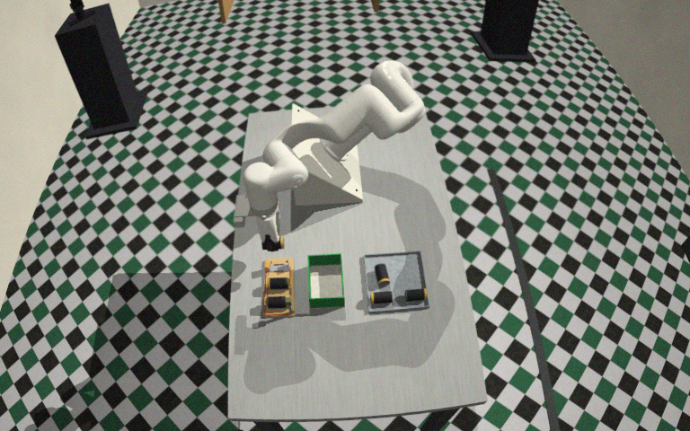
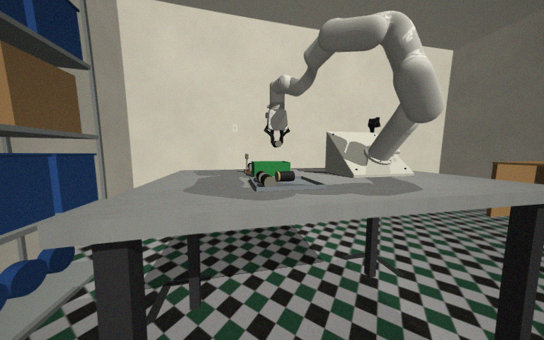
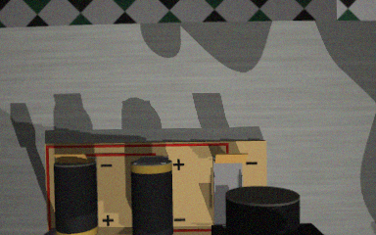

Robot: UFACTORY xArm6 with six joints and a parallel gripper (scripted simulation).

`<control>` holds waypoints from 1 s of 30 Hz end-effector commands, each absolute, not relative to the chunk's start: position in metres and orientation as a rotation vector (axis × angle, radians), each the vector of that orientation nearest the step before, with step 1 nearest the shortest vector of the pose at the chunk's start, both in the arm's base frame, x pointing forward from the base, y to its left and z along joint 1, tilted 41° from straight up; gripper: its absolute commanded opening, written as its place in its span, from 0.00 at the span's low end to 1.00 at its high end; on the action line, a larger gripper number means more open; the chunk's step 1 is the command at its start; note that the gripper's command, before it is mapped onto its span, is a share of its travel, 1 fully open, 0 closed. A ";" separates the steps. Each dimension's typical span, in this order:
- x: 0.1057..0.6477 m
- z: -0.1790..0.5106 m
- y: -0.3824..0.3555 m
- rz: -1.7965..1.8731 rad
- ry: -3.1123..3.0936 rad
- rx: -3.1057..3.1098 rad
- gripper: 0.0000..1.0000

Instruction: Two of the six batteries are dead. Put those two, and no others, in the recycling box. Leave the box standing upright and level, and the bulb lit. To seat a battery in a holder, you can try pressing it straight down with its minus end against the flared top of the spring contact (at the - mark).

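Note:
My gripper (image 1: 272,243) (image 2: 275,142) is shut on a black battery with a yellow end (image 1: 278,242) (image 3: 262,210) and holds it level, high above the table. It hangs over the back end of the tan holder board (image 1: 290,293) (image 3: 196,182). Two batteries (image 1: 277,282) (image 1: 276,302) (image 3: 74,196) (image 3: 152,196) sit in the holder. Its third slot (image 1: 278,265) (image 3: 227,182) is empty and shows a grey contact. The green recycling box (image 1: 309,280) (image 2: 270,166) stands upright and empty beside the board. Three batteries (image 1: 382,273) (image 1: 380,297) (image 1: 416,294) lie in the grey tray (image 1: 404,268).
The arm's white wedge base (image 1: 325,188) (image 2: 360,160) stands at the back of the grey table (image 1: 356,356). A small post (image 2: 246,156) rises at the holder board. Black speakers (image 1: 96,71) stand on the checkered floor. Shelves with blue bins (image 2: 40,180) are at the left.

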State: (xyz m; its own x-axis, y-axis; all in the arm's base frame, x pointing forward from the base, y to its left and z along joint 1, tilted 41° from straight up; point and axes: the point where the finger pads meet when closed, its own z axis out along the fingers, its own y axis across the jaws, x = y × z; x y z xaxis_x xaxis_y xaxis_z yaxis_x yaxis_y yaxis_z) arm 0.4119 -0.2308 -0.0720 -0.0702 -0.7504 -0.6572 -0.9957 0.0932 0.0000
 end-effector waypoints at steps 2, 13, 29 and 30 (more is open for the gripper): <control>0.413 -0.071 -0.233 0.636 1.876 -1.709 0.28; 0.413 -0.071 -0.233 0.636 1.876 -1.709 0.28; 0.417 -0.124 -0.188 0.636 1.876 -1.709 0.28; 0.417 -0.124 -0.188 0.636 1.876 -1.709 0.28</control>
State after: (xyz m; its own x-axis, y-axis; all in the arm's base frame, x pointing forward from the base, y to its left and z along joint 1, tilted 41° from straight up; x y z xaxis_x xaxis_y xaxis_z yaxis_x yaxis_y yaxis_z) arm 0.4123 -0.1893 -0.1194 -0.0731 -0.7485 -0.6591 -0.9959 0.0907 0.0074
